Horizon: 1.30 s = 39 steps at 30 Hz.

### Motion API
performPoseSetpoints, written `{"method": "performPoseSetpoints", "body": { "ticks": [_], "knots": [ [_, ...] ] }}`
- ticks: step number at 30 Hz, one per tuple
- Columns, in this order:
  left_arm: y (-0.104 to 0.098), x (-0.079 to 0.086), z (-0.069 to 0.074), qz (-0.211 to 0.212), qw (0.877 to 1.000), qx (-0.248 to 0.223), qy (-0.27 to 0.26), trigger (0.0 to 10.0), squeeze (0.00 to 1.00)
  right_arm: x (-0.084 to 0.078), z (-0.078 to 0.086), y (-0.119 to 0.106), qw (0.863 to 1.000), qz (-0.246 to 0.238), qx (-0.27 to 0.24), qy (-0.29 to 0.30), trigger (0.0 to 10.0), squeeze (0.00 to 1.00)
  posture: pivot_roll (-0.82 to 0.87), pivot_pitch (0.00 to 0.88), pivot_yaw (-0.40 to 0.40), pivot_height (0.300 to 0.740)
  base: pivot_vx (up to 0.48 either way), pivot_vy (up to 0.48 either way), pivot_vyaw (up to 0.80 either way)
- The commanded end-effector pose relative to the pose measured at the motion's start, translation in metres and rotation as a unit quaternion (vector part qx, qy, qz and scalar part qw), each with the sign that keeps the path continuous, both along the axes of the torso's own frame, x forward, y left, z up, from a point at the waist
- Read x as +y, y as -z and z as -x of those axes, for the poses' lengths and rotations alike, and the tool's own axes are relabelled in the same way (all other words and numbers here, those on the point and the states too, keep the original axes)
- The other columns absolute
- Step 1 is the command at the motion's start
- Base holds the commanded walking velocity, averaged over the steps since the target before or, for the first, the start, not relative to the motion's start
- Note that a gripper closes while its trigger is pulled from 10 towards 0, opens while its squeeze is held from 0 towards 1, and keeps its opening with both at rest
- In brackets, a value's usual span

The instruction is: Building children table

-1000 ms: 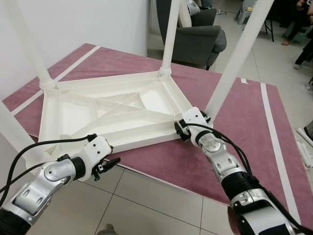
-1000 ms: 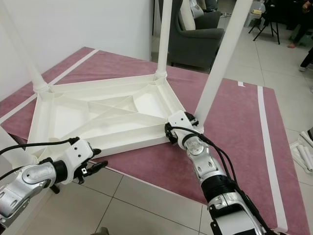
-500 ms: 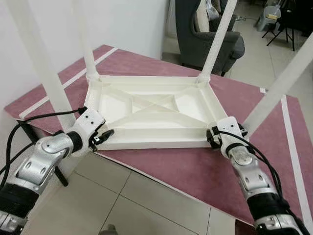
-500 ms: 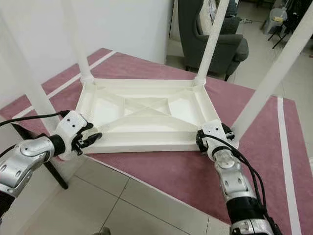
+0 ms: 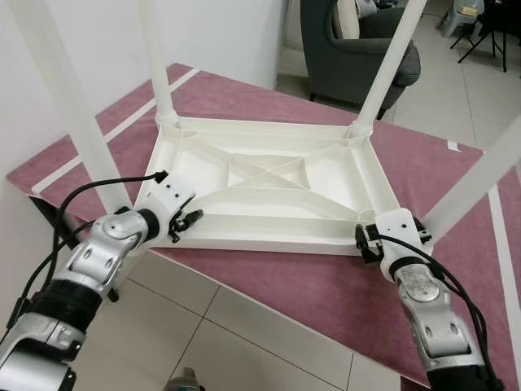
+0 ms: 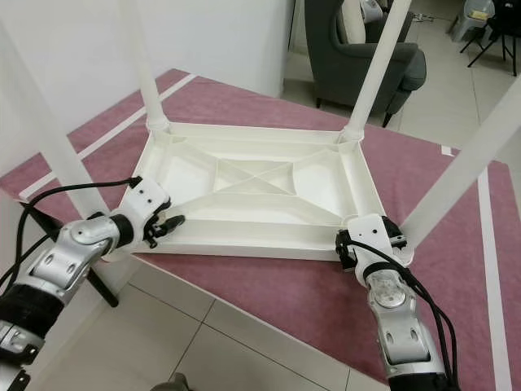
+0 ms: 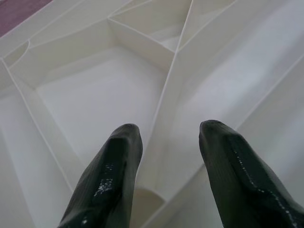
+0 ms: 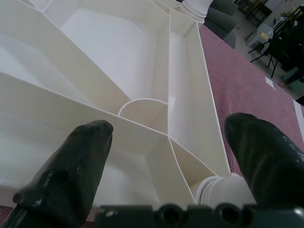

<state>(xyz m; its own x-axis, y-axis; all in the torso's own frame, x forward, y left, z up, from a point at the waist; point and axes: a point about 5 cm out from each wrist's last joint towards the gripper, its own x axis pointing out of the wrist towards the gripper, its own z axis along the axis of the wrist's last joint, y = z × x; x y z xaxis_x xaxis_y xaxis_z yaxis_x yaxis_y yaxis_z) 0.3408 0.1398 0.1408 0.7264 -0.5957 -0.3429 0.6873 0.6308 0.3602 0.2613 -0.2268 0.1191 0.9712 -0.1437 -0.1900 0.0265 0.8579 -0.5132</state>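
Observation:
A white children's table (image 5: 269, 175) lies upside down on a maroon mat (image 5: 293, 281), its ribbed underside facing up. Its legs stand upward; the near-left leg (image 5: 69, 106) and near-right leg (image 5: 480, 175) rise beside my arms. My left gripper (image 5: 187, 220) is open at the table's near-left rim; in the left wrist view its fingers (image 7: 118, 161) straddle a rib. My right gripper (image 5: 361, 242) is open at the near-right corner. In the right wrist view its fingers (image 8: 76, 161) stand wide apart either side of the corner's leg socket (image 8: 223, 187).
A grey armchair (image 5: 358, 41) stands beyond the mat's far edge. A white wall (image 5: 89, 32) runs along the left. Tiled floor (image 5: 244, 326) lies in front of the mat's near edge. A black strut (image 6: 102, 285) shows under the mat's left corner.
The table has turned clockwise on the mat. My left gripper has moved with the table's near-left rim. The right gripper stays at the near-right corner.

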Motion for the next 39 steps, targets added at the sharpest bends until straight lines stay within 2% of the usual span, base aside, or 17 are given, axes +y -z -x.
{"method": "performPoseSetpoints", "body": {
  "ticks": [1, 3, 7, 10, 14, 16, 18, 21, 25, 27, 28, 30, 31, 32, 34, 36, 39],
  "knots": [
    [-0.002, 0.008, -0.007, -0.009, 0.996, -0.045, -0.073, 10.0, 0.00, -0.009, 0.020, 0.038, 0.994, -0.004, 0.103, 0.033, 10.0, 0.00, 0.06, 0.000, 0.007, 0.740, 0.000, 0.000, 0.00],
    [-0.002, 0.006, -0.013, -0.011, 0.996, -0.049, -0.075, 10.0, 0.00, -0.004, 0.024, 0.039, 0.994, -0.008, 0.109, 0.028, 10.0, 0.00, 0.05, 0.000, 0.007, 0.740, 0.000, 0.000, 0.00],
    [-0.010, -0.008, -0.031, -0.018, 0.995, -0.065, -0.073, 10.0, 0.00, 0.024, 0.033, 0.039, 0.992, -0.012, 0.126, -0.024, 10.0, 0.00, 0.05, 0.000, 0.008, 0.740, 0.000, 0.000, 0.00],
    [-0.015, -0.017, -0.035, -0.020, 0.995, -0.074, -0.066, 10.0, 0.00, 0.038, 0.033, 0.035, 0.991, -0.011, 0.125, -0.051, 10.0, 0.00, 0.05, 0.000, 0.010, 0.740, 0.000, 0.000, 0.00],
    [-0.028, -0.035, -0.035, 0.014, 0.995, -0.090, -0.036, 10.0, 0.00, 0.058, 0.025, 0.019, 0.993, -0.022, 0.076, -0.092, 10.0, 0.00, 0.05, 0.000, 0.016, 0.740, 0.000, 0.000, 0.00],
    [-0.028, -0.035, -0.035, 0.014, 0.995, -0.090, -0.036, 10.0, 0.00, 0.058, 0.025, 0.019, 0.993, -0.022, 0.076, -0.092, 10.0, 0.00, 0.05, 0.000, 0.016, 0.740, 0.000, 0.000, 0.00],
    [-0.032, -0.038, -0.034, 0.027, 0.995, -0.095, -0.022, 10.0, 0.00, 0.063, 0.020, 0.010, 0.993, -0.033, 0.042, -0.104, 10.0, 0.00, 0.05, 0.000, 0.018, 0.740, 0.000, 0.000, 0.00],
    [-0.035, -0.041, -0.020, 0.049, 0.993, -0.104, 0.034, 10.0, 0.00, 0.073, 0.012, -0.014, 0.984, -0.104, -0.028, -0.142, 10.0, 0.00, 0.05, 0.000, 0.019, 0.740, 0.000, 0.000, 0.00],
    [-0.035, -0.039, -0.014, 0.052, 0.992, -0.104, 0.051, 10.0, 0.00, 0.076, 0.012, -0.016, 0.981, -0.109, -0.033, -0.160, 10.0, 0.00, 0.06, 0.000, 0.018, 0.740, 0.000, 0.000, 0.00],
    [-0.034, -0.024, 0.003, 0.049, 0.991, -0.096, 0.080, 10.0, 0.00, 0.085, 0.012, -0.024, 0.969, -0.107, -0.040, -0.219, 10.0, 0.00, 0.08, 0.000, 0.015, 0.740, 0.000, 0.000, 0.00],
    [-0.034, -0.024, 0.003, 0.049, 0.991, -0.096, 0.080, 10.0, 0.00, 0.085, 0.012, -0.024, 0.969, -0.107, -0.040, -0.219, 10.0, 0.00, 0.08, 0.000, 0.015, 0.740, 0.000, 0.000, 0.00],
    [-0.031, -0.004, 0.026, 0.035, 0.991, -0.075, 0.108, 10.0, 0.00, 0.098, 0.012, -0.032, 0.949, -0.124, -0.041, -0.288, 10.0, 0.00, 0.10, 0.000, 0.006, 0.740, 0.000, 0.000, 0.00],
    [-0.031, -0.004, 0.026, 0.035, 0.991, -0.075, 0.108, 10.0, 0.00, 0.098, 0.012, -0.032, 0.949, -0.124, -0.041, -0.288, 10.0, 0.00, 0.10, 0.000, 0.006, 0.740, 0.000, 0.000, 0.00],
    [-0.029, 0.003, 0.037, 0.030, 0.990, -0.062, 0.123, 10.0, 0.00, 0.104, 0.014, -0.034, 0.937, -0.135, -0.031, -0.322, 10.0, 0.00, 0.11, 0.000, 0.001, 0.740, 0.000, 0.000, 0.00],
    [-0.029, 0.003, 0.037, 0.030, 0.990, -0.062, 0.123, 10.0, 0.00, 0.104, 0.014, -0.034, 0.937, -0.135, -0.031, -0.322, 10.0, 0.00, 0.11, 0.000, 0.001, 0.740, 0.000, 0.000, 0.00],
    [-0.028, 0.013, 0.062, 0.021, 0.986, -0.032, 0.162, 10.0, 0.00, 0.112, 0.019, -0.030, 0.913, -0.140, 0.000, -0.383, 10.0, 0.00, 0.13, 0.000, -0.007, 0.740, 0.000, 0.000, 0.00],
    [-0.028, 0.018, 0.075, 0.012, 0.983, -0.013, 0.184, 10.0, 0.00, 0.116, 0.020, -0.026, 0.901, -0.137, 0.020, -0.411, 10.0, 0.00, 0.13, 0.000, -0.009, 0.740, 0.000, 0.000, 0.00]
  ]
}}
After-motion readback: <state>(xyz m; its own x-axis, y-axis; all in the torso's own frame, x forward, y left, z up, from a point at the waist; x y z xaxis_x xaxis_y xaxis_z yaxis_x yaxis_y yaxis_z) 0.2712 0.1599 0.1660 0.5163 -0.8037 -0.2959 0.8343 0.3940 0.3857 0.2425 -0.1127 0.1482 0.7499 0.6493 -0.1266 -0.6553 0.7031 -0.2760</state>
